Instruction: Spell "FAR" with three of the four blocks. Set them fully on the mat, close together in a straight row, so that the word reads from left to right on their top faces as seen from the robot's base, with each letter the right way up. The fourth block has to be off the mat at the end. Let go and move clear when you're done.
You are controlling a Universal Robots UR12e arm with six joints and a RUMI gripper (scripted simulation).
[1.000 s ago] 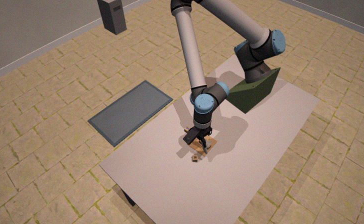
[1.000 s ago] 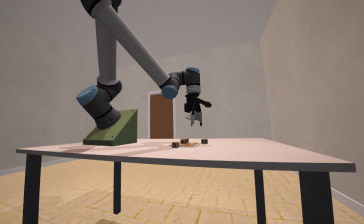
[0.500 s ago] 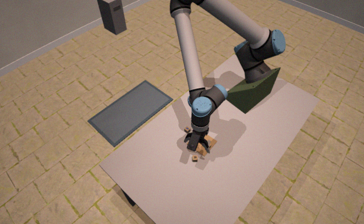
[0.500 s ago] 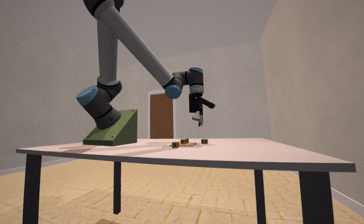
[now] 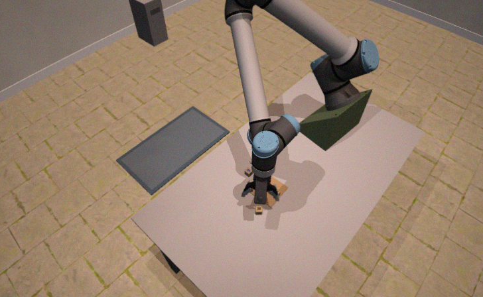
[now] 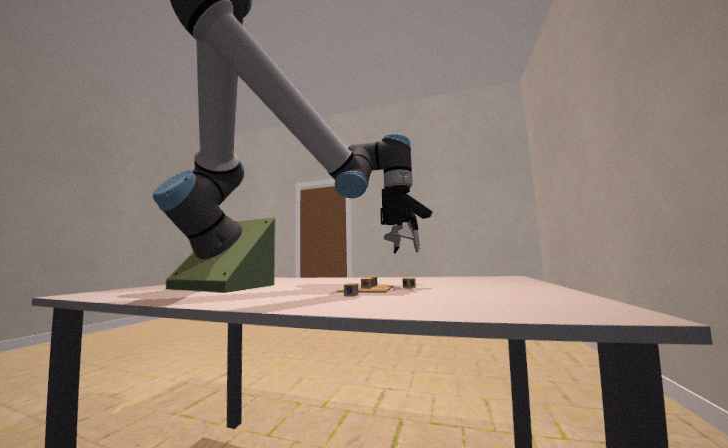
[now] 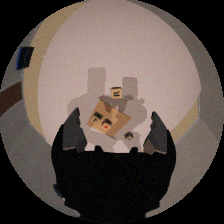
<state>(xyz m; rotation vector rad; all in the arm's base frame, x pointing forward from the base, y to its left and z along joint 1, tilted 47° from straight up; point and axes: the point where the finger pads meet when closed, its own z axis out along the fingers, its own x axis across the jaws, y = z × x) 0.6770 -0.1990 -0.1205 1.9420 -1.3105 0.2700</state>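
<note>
A small tan mat (image 5: 278, 188) lies on the table; it also shows in the wrist view (image 7: 107, 117) and in the exterior view (image 6: 379, 288). In the wrist view two blocks sit on it side by side, one with a dark letter (image 7: 96, 118) and one with a red letter (image 7: 107, 125). A block reading R (image 7: 116, 93) (image 5: 258, 209) lies off the mat, beyond it. A block with a blue letter (image 5: 248, 171) lies off the mat on the other side (image 6: 350, 289). My gripper (image 6: 404, 244) (image 5: 260, 195) hangs open and empty well above the mat.
The arm's green base wedge (image 5: 334, 123) stands at the table's far end. A grey panel (image 5: 173, 147) lies on the floor beside the table. A dark cabinet (image 5: 148, 20) stands near the wall.
</note>
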